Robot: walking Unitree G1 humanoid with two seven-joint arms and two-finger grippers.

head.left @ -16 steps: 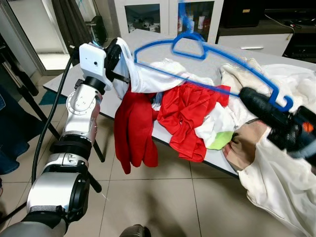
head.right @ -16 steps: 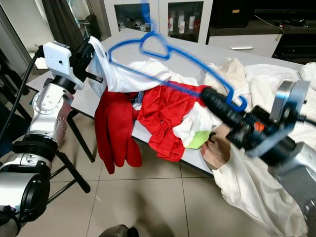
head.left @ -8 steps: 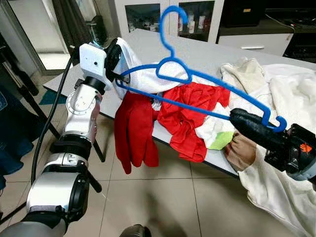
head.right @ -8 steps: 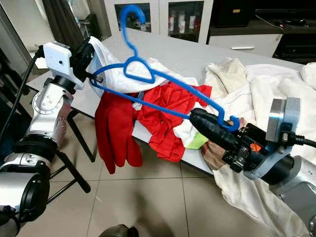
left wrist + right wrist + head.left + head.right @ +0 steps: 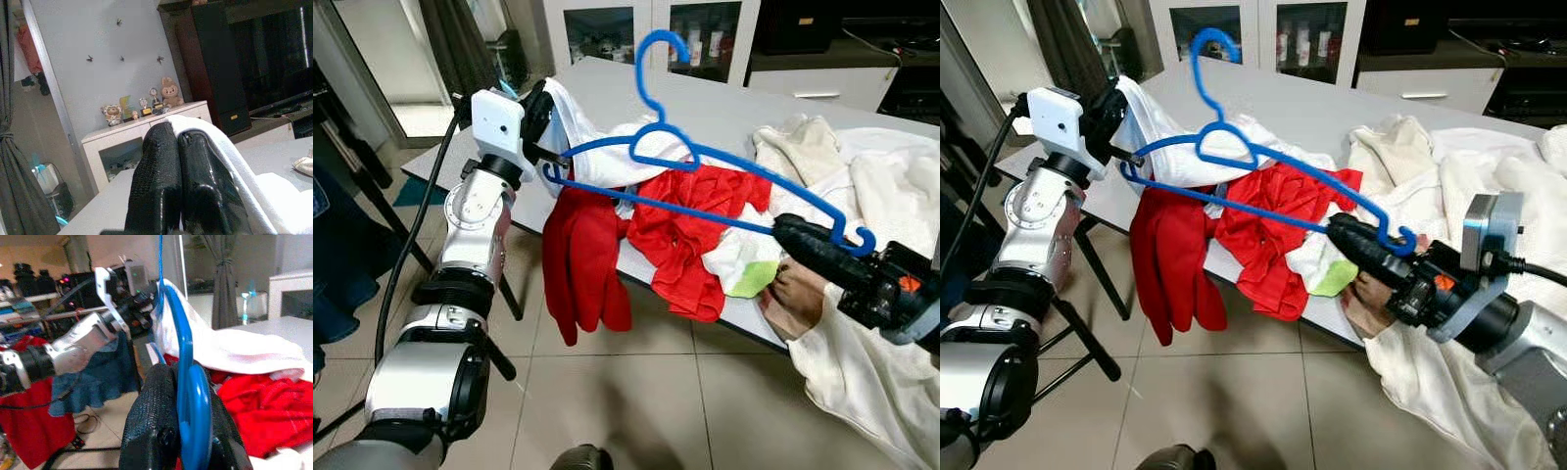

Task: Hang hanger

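My right gripper [image 5: 783, 230] is shut on one end of a blue plastic hanger [image 5: 647, 88], which it holds over the table with the hook pointing up. In the right wrist view the hanger [image 5: 193, 396] sits clamped between the black fingers [image 5: 151, 411]. The hanger's other end reaches a white garment [image 5: 573, 117] by the table's left corner. My left gripper [image 5: 540, 106] is raised there and shut on that garment's edge. In the left wrist view the white garment [image 5: 230, 156] drapes over the closed fingers [image 5: 156, 171].
A grey table [image 5: 724, 108] carries a pile of clothes. Red garments [image 5: 582, 255] hang over its front edge, and cream cloth [image 5: 862, 382] spills off at the right. A glass-door cabinet [image 5: 607, 34] stands behind. Black stand legs [image 5: 372, 206] are at the left, on tiled floor [image 5: 656, 411].
The right gripper has barely moved, and the hanger has only tilted a little, its far end still at the white garment. The left arm has not moved.
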